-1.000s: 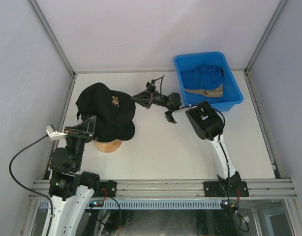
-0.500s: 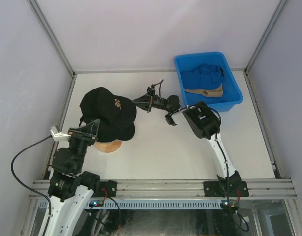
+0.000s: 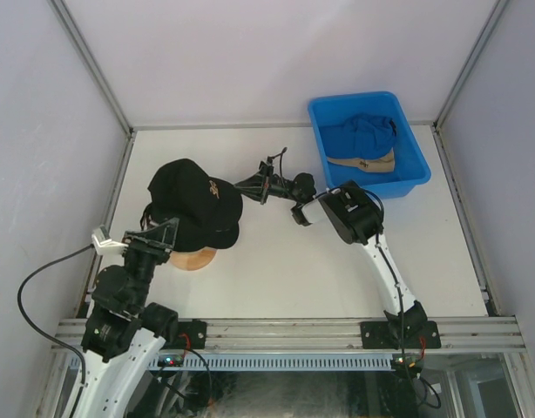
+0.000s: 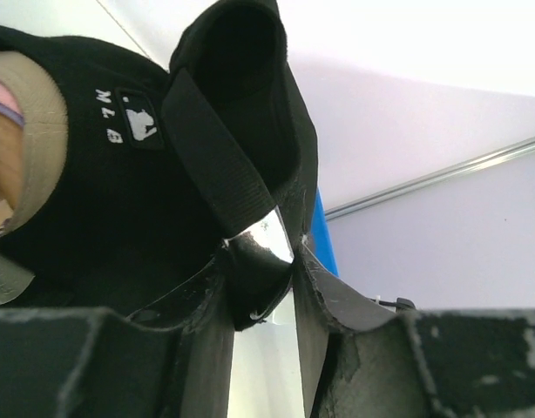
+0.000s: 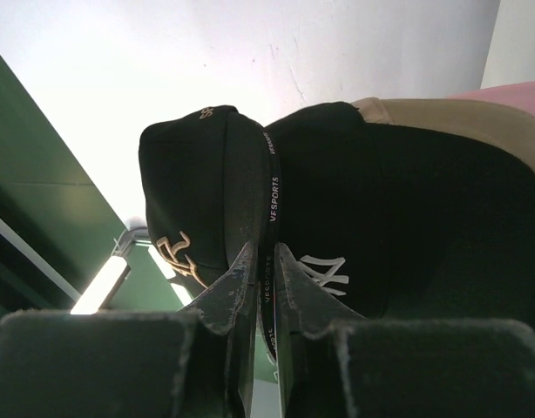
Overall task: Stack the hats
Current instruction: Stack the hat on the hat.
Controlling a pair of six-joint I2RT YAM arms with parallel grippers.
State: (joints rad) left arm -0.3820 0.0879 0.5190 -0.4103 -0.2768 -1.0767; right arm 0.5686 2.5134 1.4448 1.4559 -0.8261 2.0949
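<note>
A black cap with a gold logo sits on top of the stacked hats on the wooden stand. My right gripper is shut on that cap's brim edge. Under it in the right wrist view lie a second black cap with a white logo, a tan cap and a pink one. My left gripper is at the cap's back. Its jaws stand apart, and the end of the black back strap hangs loose between them.
A blue bin stands at the back right. It holds a blue cap and a tan brim. Frame rails and walls close the table in on the left, back and right.
The black cap has shifted right and settled lower on the stack. My left gripper's jaws have parted and let go of the strap. The right gripper still grips the brim.
</note>
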